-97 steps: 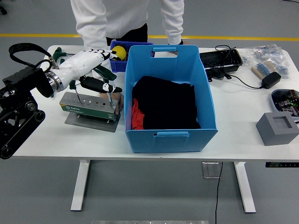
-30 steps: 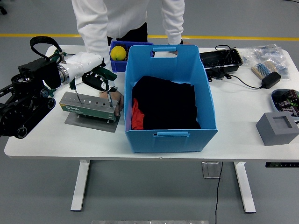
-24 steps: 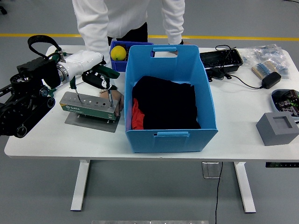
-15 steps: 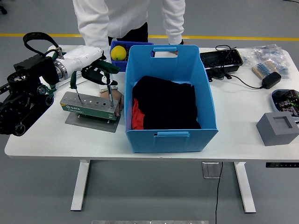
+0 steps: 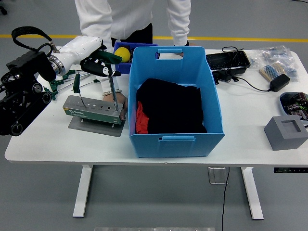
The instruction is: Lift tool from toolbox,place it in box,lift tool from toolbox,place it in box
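Note:
A grey-green tool rack (image 5: pixel 91 109) stands on a metal plate left of the big blue box (image 5: pixel 211 103). My left hand (image 5: pixel 102 66), white with black fingers, is shut on the green handle of a screwdriver (image 5: pixel 113 91). Its shaft slants down, and the tip is at the rack's top near the right end. A second green-handled screwdriver (image 5: pixel 76 85) stands in the rack's left end. The person's hand (image 5: pixel 123 104) rests against the rack's right end, beside the box. Inside the box lie black and red cloths (image 5: pixel 166 108).
A small blue bin with a yellow ball (image 5: pixel 124 52) sits behind the rack. Green-handled tools (image 5: pixel 52 88) lie on the table to the rack's left. At the right are a black tray (image 5: pixel 227 62), a power adapter (image 5: pixel 278 82) and a grey block (image 5: pixel 286 132).
My left hand has risen and drawn back from the rack, pulling the right screwdriver up so that most of its shaft shows. The person's hand stays at the rack.

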You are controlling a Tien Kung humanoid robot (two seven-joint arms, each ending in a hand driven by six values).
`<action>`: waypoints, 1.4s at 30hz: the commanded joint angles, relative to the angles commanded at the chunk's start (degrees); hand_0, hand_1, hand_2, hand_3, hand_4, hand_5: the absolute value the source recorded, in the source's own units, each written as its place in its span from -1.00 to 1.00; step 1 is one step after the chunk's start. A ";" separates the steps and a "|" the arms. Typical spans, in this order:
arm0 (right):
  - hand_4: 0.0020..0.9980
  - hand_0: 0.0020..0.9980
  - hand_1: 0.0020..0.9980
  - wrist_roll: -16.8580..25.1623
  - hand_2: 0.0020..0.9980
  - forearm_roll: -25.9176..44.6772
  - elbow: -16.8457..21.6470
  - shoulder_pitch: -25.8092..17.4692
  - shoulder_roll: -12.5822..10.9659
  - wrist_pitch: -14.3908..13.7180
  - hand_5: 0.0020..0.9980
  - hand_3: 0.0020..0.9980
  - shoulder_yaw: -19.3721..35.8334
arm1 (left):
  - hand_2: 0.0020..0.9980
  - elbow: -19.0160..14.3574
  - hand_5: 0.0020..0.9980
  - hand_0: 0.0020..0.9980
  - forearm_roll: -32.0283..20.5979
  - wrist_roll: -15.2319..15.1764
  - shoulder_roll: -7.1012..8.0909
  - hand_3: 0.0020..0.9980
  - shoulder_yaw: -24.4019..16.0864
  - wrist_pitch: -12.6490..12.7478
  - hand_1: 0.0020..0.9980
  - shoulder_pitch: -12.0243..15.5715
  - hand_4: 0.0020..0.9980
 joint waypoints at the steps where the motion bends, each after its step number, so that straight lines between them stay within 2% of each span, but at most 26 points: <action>1: 0.56 0.34 0.29 0.00 0.44 -0.02 0.00 -0.01 0.00 -0.01 0.36 0.15 0.02 | -0.94 -0.14 0.36 -0.66 -0.04 0.09 0.15 -0.95 -0.11 -0.13 -1.00 -0.09 0.87; 3: 0.56 0.34 0.29 -0.01 0.44 -0.04 0.02 -0.06 0.00 -0.03 0.36 0.15 0.06 | -0.94 -0.42 0.36 -0.66 -0.08 0.34 0.63 -0.95 -0.07 -0.51 -1.00 -0.43 0.87; 4: 0.56 0.34 0.29 -0.01 0.44 -0.06 0.02 -0.07 0.00 -0.04 0.36 0.15 0.08 | -0.94 -0.50 0.32 -0.65 -0.08 0.41 0.81 -0.94 0.00 -0.62 -1.00 -0.57 0.70; 16: 0.56 0.34 0.29 0.16 0.44 0.70 -0.02 0.02 -0.02 -0.02 0.36 0.15 -0.42 | -0.94 -0.81 0.33 -0.64 -1.70 0.70 3.36 -0.94 1.73 -2.64 -1.00 -3.29 0.61; 32: 0.56 0.34 0.29 0.00 0.44 0.24 -0.07 -0.11 -0.08 0.01 0.36 0.15 -0.11 | -0.94 -3.72 0.29 -0.64 -3.30 1.52 7.24 -0.94 4.64 -6.24 -1.00 -8.89 0.54; 38: 0.56 0.34 0.29 0.03 0.44 0.28 -0.12 -0.19 -0.13 0.08 0.36 0.15 -0.14 | -0.94 -5.28 0.28 -0.64 -3.34 1.90 7.68 -0.94 3.67 -7.11 -1.00 -10.44 0.52; 41: 0.56 0.34 0.29 0.09 0.44 0.42 -0.15 -0.29 -0.15 0.09 0.36 0.15 -0.18 | -0.94 -6.21 0.27 -0.64 -3.25 2.19 7.14 -0.94 2.41 -7.98 -1.00 -11.16 0.50; 42: 0.56 0.34 0.29 0.16 0.44 0.87 -0.16 -0.35 -0.17 0.06 0.36 0.15 -0.34 | -0.94 -6.76 0.27 -0.64 -3.66 2.21 6.35 -0.94 1.92 -8.33 -1.00 -11.65 0.50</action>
